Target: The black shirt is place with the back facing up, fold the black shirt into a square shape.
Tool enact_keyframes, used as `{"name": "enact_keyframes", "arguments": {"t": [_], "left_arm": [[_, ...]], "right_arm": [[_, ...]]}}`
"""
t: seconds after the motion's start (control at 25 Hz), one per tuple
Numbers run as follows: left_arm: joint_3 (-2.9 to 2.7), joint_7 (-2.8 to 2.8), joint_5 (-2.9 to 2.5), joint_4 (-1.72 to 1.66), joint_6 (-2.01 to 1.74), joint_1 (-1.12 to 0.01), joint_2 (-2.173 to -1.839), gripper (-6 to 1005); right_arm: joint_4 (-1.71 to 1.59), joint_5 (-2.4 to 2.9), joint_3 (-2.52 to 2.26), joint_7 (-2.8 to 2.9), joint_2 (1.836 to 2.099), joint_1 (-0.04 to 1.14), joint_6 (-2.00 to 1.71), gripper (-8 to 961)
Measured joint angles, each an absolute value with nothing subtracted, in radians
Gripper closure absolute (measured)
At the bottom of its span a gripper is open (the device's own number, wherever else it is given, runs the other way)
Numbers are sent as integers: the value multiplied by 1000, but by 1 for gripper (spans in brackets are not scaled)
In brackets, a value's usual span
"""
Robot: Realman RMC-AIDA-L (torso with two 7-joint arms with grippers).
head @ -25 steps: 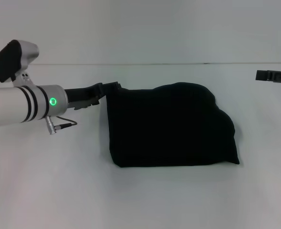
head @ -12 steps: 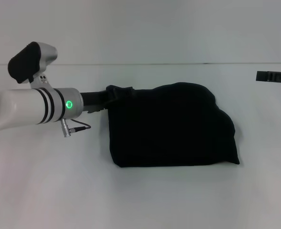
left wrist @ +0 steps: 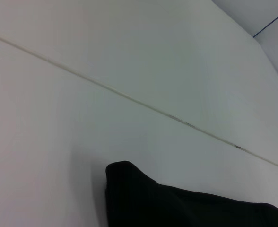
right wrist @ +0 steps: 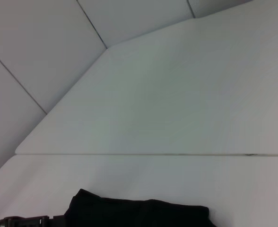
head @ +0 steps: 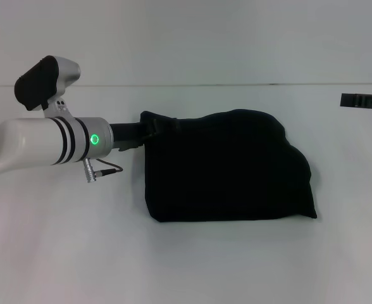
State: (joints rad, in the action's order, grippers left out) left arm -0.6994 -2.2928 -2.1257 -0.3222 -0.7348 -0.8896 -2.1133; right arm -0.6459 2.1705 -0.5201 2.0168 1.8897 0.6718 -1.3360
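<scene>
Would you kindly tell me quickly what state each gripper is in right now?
Left gripper: at the far left corner of the folded black cloth T-shirt; cannot tell.
Right gripper: parked off to the right, holding nothing; cannot tell.

I see a white table (head: 236, 266); the black shirt (head: 227, 168) lies folded directly on it, right of centre

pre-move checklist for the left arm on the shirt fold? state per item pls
1. Left tool at the far left corner of the black shirt: ok.
2. Left tool's grip on the cloth: cannot tell, black on black.
3. Shirt shape: not ok as a square, right side bulges and rounds off.
4. Near edge of the shirt straight on the table: ok.
5. Right tool away from the shirt, at the right edge of the head view: ok.
</scene>
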Motion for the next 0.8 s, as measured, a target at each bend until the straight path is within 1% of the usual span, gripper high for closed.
{"name": "enact_keyframes", "arguments": {"t": [0.24,0.48,0.8], "left_arm": [[-700,-2280,-2118,-340,-734,-885,-2132,241],[-700,-2279,-2117,-342,-735,-893,-2133,443],[-699,-2279,-2118,-342,-742,-905,-2129,762]], "right_arm": [[-646,2170,-520,2010,1892,673,-1333,13],[-642,2170,-520,2009,1892,673,-1333,12],[-641,2171,-520,2008,1896,673,-1331,12]]}}
